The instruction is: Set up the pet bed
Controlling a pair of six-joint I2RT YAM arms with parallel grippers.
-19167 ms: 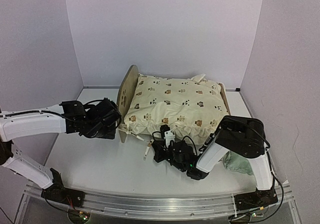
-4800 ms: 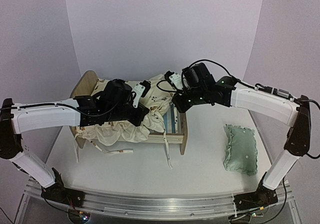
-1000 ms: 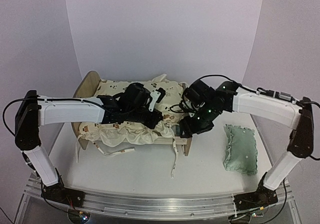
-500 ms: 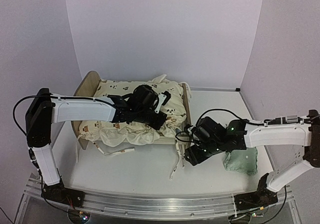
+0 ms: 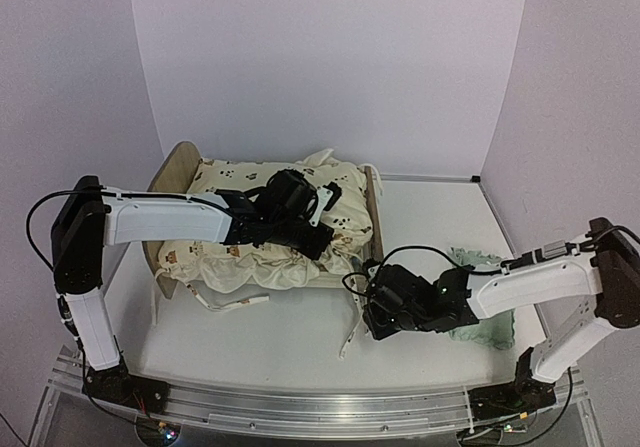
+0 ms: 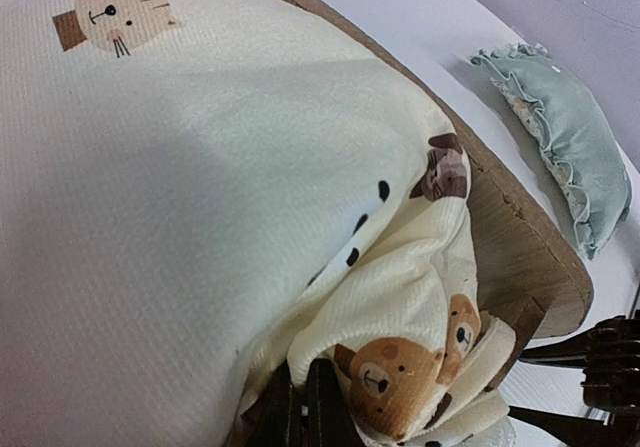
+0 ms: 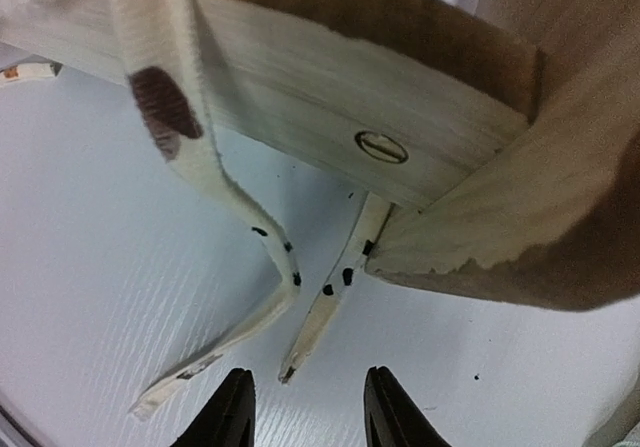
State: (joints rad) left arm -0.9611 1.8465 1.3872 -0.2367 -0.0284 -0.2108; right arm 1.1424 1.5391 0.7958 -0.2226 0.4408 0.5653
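A white bench point(image 5: 250, 352) stands in a booth of pale lilac walls point(image 5: 330, 57). Nearest the front, the right arm point(image 5: 520, 282) reaches low and leftward across the bench. The right fingers point(image 7: 232, 412) are spread apart with bare bench between them. They hover close over the surface, just in front of the bed's front right corner. Two cream ties point(image 7: 325, 312) with dark spots trail from that corner onto the bench. Their loose ends lie just ahead of the fingertips, apart from them. A mint green pillow point(image 5: 486, 331) lies on the right side of the bench, partly hidden under the right arm.

Behind that, the pet bed point(image 5: 178, 170) stands left of centre toward the back. Its arched headboard is at the left and its footboard at the right. A cream bear-print cushion point(image 5: 225, 182) lies rumpled across it and spills over the front rail, and another tie sits on the bench below. The left arm point(image 5: 150, 219) stretches over the cushion. The left fingers point(image 6: 300, 412) are pressed together in bunched cloth by the footboard. Whether cloth is caught between them cannot be told.
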